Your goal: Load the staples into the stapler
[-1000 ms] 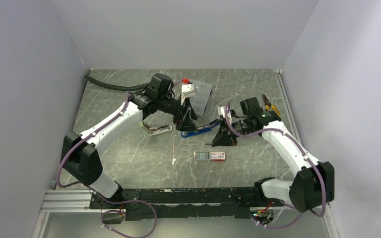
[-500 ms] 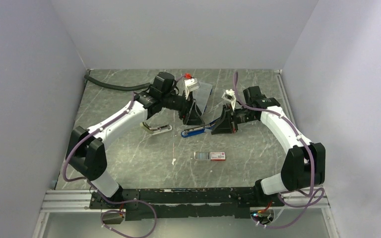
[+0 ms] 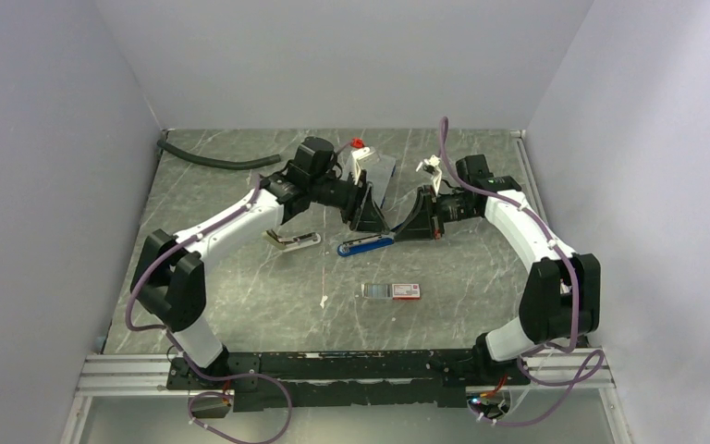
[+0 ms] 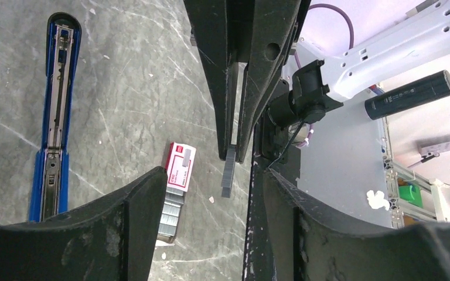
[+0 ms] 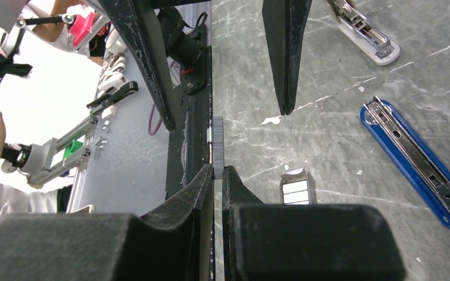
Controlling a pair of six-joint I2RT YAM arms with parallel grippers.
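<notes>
The blue stapler (image 3: 365,244) lies open on the table, its channel up; it also shows in the left wrist view (image 4: 55,111) and the right wrist view (image 5: 417,167). The white box with a red end (image 3: 392,290) lies nearer, its dark tray of staples (image 4: 170,213) pulled out. My right gripper (image 5: 218,170) is shut on a thin grey strip of staples (image 5: 217,145), held above the table. My left gripper (image 4: 211,175) is open and empty, facing the right gripper (image 3: 419,220) tip to tip, with the strip (image 4: 228,171) just in front of its open jaws.
A white stapler (image 3: 292,240) lies open left of the blue one. A clear compartment case (image 3: 385,174) sits behind the grippers. A black hose (image 3: 211,160) lies at the back left. Small scraps (image 3: 324,300) lie near the box.
Both grippers have moved towards the back and closer together, and now face each other above the blue stapler. The right gripper still holds the strip.
</notes>
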